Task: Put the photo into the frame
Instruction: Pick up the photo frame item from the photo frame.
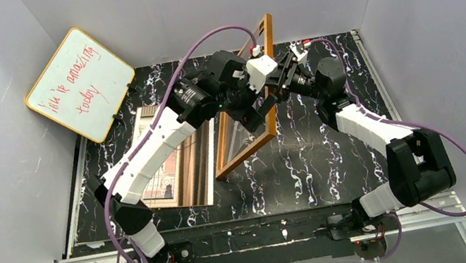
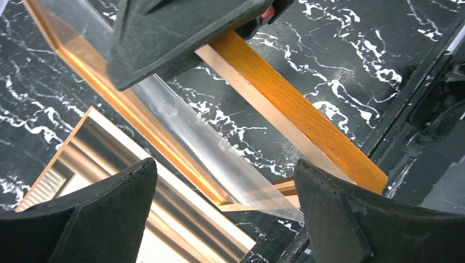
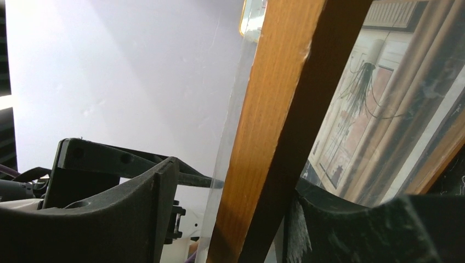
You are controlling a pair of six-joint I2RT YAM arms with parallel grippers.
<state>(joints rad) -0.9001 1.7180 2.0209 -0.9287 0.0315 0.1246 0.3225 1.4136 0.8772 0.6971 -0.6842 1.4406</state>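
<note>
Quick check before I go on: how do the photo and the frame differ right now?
The photo lies flat on the table; the frame stands tilted up on edge. The photo is a printed room scene; the frame is an orange-brown wooden rim around a clear pane. Both are large rectangles of similar size.

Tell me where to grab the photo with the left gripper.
Probably take the photo by its near short edge, coming in low from the robot's side. It lies flat on the table, so only an edge can be pinched, and the tilted frame crowds its right long edge. The left gripper is open.
</note>
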